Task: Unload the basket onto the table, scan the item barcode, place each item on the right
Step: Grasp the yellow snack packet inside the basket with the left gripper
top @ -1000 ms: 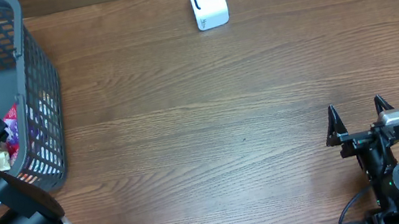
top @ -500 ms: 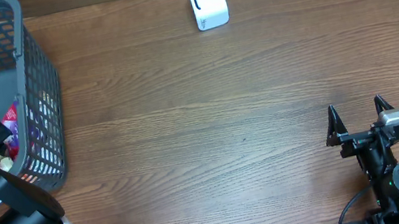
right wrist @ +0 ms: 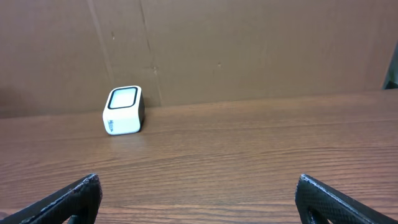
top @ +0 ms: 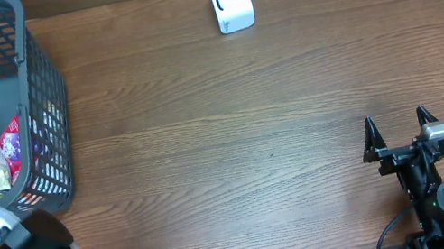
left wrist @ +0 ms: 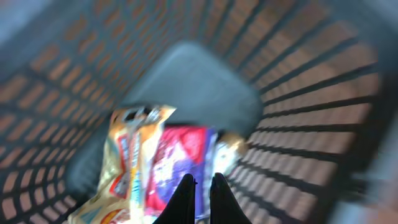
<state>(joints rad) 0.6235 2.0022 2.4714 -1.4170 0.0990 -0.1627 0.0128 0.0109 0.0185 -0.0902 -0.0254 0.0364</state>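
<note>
Status of task: early stage, nothing scanned yet. The goods lie in the grey mesh basket (top: 47, 91) at the far left of the table (top: 231, 123), and the white barcode scanner (top: 231, 1) stands alone at the far edge, centre, well apart from the basket, with no item near its window. Left to do, by this reckoning: secure one packet, lift it clear of the basket, carry it right to the scanner and turn its barcode to the window. No barcode can be made out in any view. Left gripper (left wrist: 202, 186): raised over the basket, above the packets, jaws pressed together; the wrist view is blurred and nothing is plainly caught between the fingers, so a hold on a packet cannot be confirmed. Right gripper (top: 396, 121): parked at the near right of the table, jaws spread wide, holding nothing, facing the scanner across bare wood. Count: basket, one; scanner, one; arms, two, each with one gripper. Snack packets seen in the basket number two: one yellow packet (left wrist: 127, 162) on the left, and one red-and-purple packet (left wrist: 177, 158) touching it on the right. A pale corner shows just right of the purple packet; whether it is a third packet cannot be told.
</note>
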